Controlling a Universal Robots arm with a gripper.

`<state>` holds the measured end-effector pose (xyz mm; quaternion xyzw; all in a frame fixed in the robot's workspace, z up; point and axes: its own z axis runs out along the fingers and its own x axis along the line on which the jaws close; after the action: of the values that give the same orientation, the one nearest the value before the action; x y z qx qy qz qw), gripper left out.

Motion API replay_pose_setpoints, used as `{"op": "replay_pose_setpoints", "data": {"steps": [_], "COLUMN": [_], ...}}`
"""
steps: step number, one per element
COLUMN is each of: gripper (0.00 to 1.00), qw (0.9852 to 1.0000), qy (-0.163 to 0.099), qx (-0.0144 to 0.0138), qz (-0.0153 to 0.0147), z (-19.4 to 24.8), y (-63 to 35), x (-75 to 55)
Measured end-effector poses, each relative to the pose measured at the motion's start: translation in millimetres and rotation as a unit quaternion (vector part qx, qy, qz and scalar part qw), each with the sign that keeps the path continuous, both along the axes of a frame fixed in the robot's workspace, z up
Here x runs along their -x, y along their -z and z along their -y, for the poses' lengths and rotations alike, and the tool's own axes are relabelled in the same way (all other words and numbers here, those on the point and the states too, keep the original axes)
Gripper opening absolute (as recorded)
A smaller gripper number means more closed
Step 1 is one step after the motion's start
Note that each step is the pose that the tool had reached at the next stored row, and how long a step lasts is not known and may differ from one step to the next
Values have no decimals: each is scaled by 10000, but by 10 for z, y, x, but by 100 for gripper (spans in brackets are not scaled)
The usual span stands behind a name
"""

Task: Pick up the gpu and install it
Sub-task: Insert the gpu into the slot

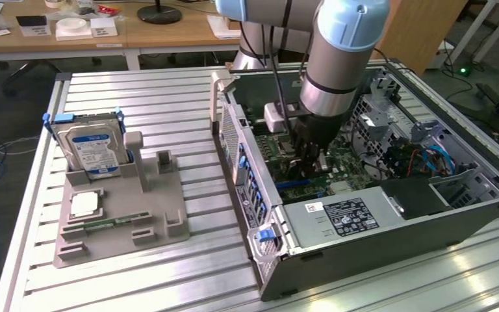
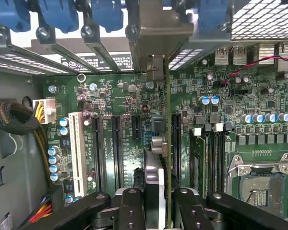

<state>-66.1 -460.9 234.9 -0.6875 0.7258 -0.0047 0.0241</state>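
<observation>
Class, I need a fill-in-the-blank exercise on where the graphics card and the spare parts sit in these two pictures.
1. The gripper holds the gpu edge-on above the green ____.
2. The open computer case lies on the exterior view's ____.
3. The hard drive with the blue label stands in the grey ____ outside the case.

Missing words: motherboard; right; holder

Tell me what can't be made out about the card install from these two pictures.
- Exterior view: the gripper sits deep in the case; the arm hides the card there.
- Wrist view: the gpu shows edge-on, so its face can't be read.
- Wrist view: the card's lower edge is hidden, so whether it is seated in a slot can't be told.
- Wrist view: the fingers are cut off by the picture's edge.
</observation>
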Motion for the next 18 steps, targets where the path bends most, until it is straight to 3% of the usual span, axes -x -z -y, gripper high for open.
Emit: {"op": "replay_pose_setpoints", "data": {"steps": [18], "gripper": [28], "qw": [10000], "qy": [0], "qx": [-3], "qz": [-9], "z": [0], "y": [38], "x": [7]}}
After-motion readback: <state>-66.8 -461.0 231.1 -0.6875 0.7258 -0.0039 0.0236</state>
